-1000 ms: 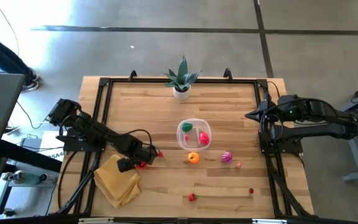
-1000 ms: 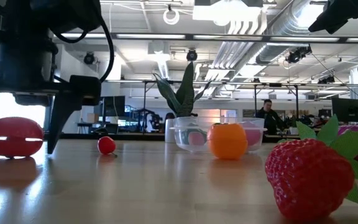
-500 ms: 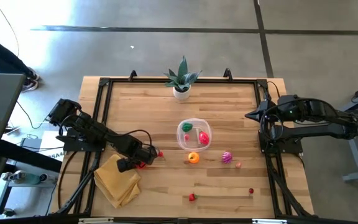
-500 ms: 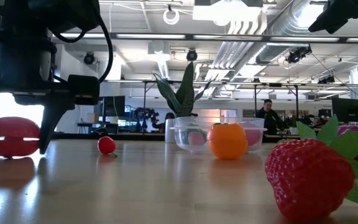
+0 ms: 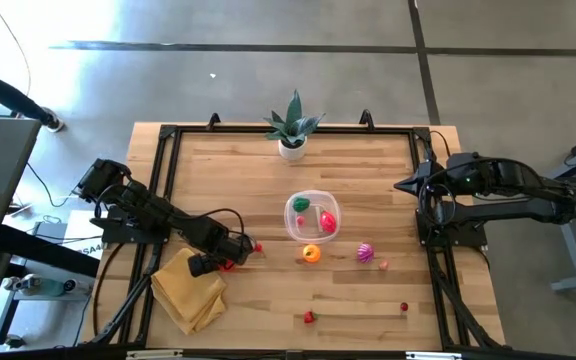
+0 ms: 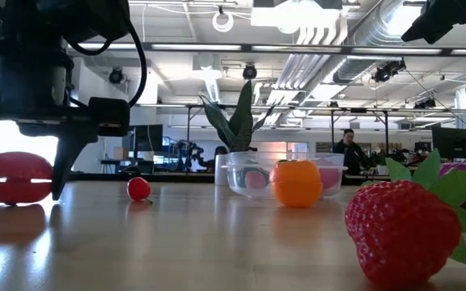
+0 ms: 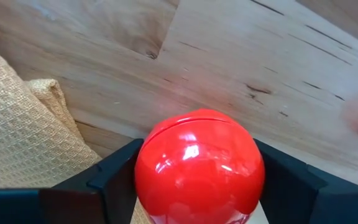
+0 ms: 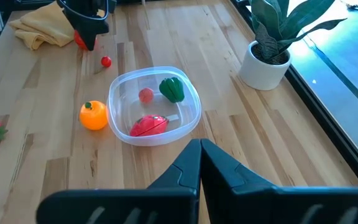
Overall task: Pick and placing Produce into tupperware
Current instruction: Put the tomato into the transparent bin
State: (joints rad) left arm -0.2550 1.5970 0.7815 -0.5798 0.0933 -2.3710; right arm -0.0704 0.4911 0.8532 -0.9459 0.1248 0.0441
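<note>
step in hand: picking. the left gripper (image 7: 197,186) sits low at the table, its fingers on either side of a round red toy fruit (image 7: 199,163); the fruit looks to be resting on the wood, not lifted.

left gripper: fingers spread to about the fruit's width, one dark finger (image 7: 110,180) close against each flank; whether they press or only bracket it cannot be told. in the low view the fruit (image 6: 14,178) lies between the fingers at table level.

beside the left gripper: folded yellow cloth (image 5: 188,288), just next to it on the arm's side. a tiny red piece (image 5: 258,247) lies just ahead of the fingers.

tub (image 5: 312,215): clear plastic, ahead of the left gripper toward the middle of the table, well apart. holds a green piece (image 8: 172,89), a larger red piece (image 8: 148,125) and a small pinkish one (image 8: 145,95).

loose produce: orange fruit (image 5: 311,254) just outside the tub; magenta piece (image 5: 365,252) and a pale small one near it; strawberry (image 5: 309,317) and another small red piece near the front edge.

right gripper (image 8: 199,163): waiting at the table's right edge, fingers together, holding nothing.

next move, as judged: close firmly on the smooth round fruit, lift clear, carry across to the tub, release over its free space. risk: the glossy ball slipping out.
</note>
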